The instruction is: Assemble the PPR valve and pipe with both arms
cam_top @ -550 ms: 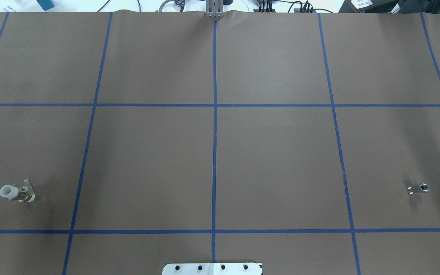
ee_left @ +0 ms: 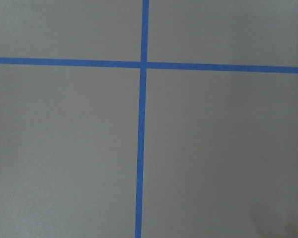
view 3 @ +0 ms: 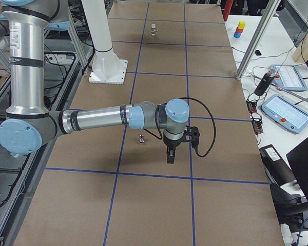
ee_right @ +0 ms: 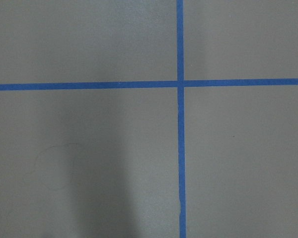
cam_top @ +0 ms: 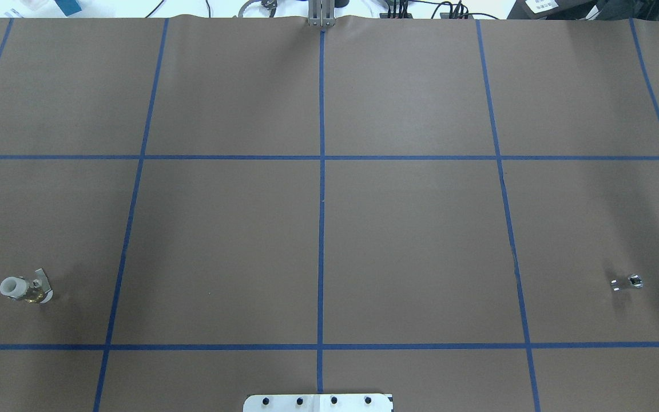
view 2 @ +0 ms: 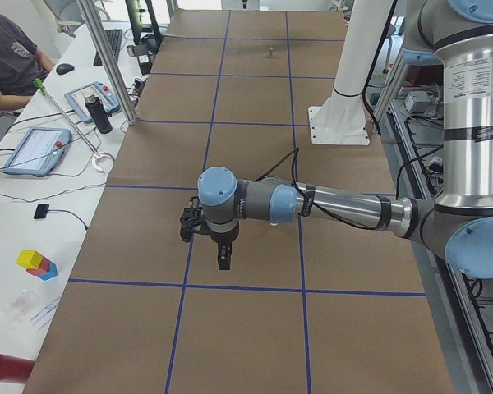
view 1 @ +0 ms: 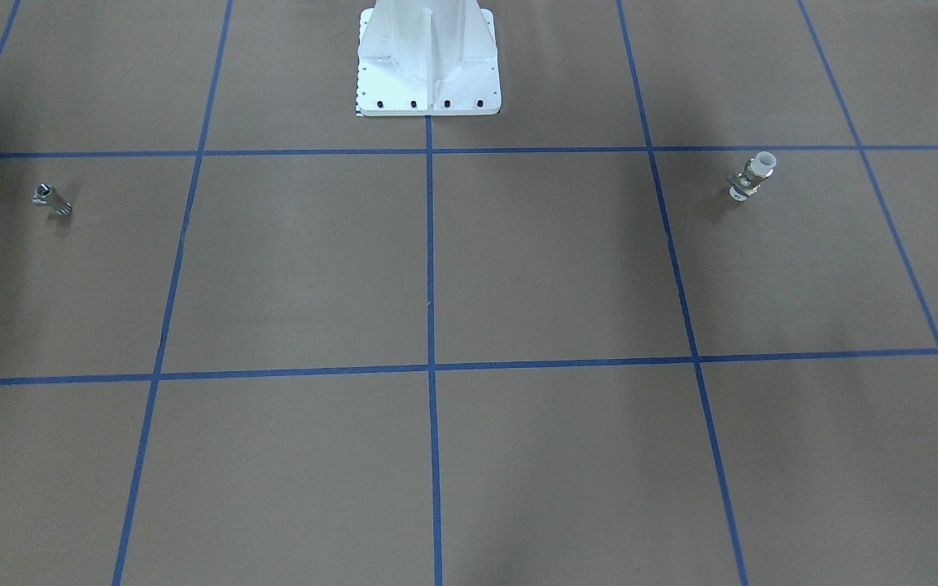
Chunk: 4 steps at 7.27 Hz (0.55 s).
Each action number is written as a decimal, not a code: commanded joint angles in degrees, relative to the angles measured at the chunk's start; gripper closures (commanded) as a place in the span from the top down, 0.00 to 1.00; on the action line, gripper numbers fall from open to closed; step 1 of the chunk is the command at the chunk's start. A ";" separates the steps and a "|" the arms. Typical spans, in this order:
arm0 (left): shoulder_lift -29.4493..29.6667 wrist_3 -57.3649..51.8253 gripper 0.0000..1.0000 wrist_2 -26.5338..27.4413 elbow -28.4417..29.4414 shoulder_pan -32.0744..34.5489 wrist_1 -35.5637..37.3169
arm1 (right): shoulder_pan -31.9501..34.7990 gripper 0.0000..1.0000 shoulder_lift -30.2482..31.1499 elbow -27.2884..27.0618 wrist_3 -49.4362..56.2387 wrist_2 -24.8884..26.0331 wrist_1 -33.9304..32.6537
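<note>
The PPR valve [cam_top: 25,288], white with a brass middle and a pale tab handle, lies on the brown table at the near left; it also shows in the front-facing view [view 1: 751,177] and far off in the exterior right view [view 3: 153,29]. The pipe [cam_top: 627,282], a tiny silver stub, lies at the near right, and shows in the front-facing view [view 1: 52,199] and the exterior right view [view 3: 141,138]. My left gripper [view 2: 224,264] hangs above the table. My right gripper [view 3: 170,160] hangs just right of the pipe in that view. I cannot tell whether either is open or shut.
The white pedestal base [view 1: 428,81] stands at the table's middle near edge. Blue tape lines [cam_top: 321,171] divide the brown cover into squares. An operator [view 2: 8,57], tablets and a bottle are on the side desk [view 2: 57,139]. Both wrist views show only table and tape.
</note>
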State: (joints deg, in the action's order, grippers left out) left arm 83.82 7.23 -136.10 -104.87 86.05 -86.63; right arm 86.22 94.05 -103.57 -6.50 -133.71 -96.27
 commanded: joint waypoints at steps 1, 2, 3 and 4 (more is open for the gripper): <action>-0.76 -0.11 1.00 -0.65 -2.77 0.17 -0.20 | 0.00 1.00 0.08 -0.05 0.09 -0.06 0.03; -2.15 -0.55 1.00 -1.70 -3.49 0.17 -0.38 | 0.00 1.00 0.08 -0.05 0.09 -0.06 0.03; -4.17 -0.38 1.00 -2.15 -3.67 0.17 -4.38 | 0.00 1.00 0.08 -0.05 0.00 -0.06 0.03; -5.23 0.23 1.00 -6.68 -3.24 0.17 -7.03 | 0.00 1.00 0.08 0.03 0.00 -0.06 0.03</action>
State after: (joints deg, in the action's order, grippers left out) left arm 80.20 6.98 -139.03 -108.22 86.21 -90.38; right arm 86.22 94.13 -103.61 -6.48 -133.77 -96.24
